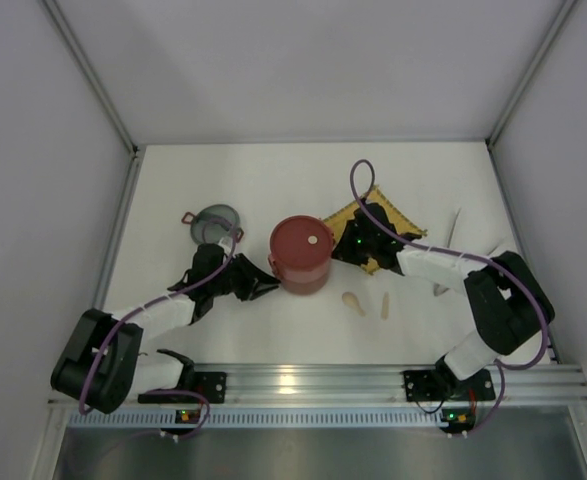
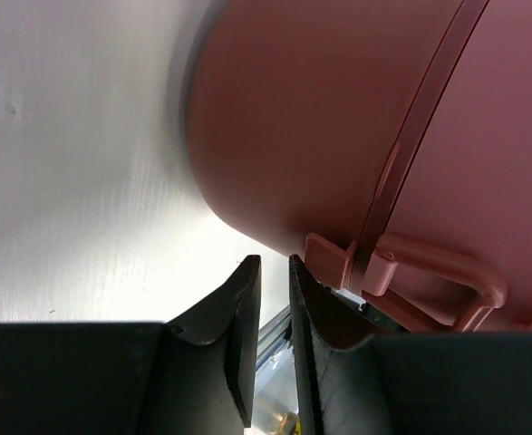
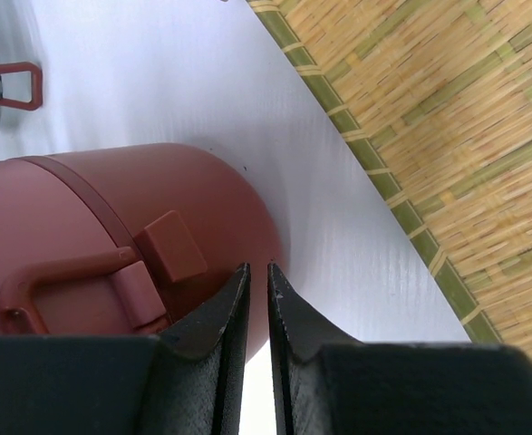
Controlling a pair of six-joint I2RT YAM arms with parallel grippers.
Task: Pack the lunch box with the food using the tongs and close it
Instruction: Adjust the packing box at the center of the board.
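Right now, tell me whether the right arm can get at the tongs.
Probably, but not directly: the tongs lie uncovered right of the mat, yet its forearm crosses above them and its fingers face the lunch box.

Lunch box was maroon plastic: smooth, satin, w/ a soft sheen. Loose bowl had a shiny steel lining. Mat was woven straw-like fibre, rough and matt. Table looked white, smooth, semi-gloss w/ faint streaks. Spoon & stick looked pale, matt, approx. wood-like.
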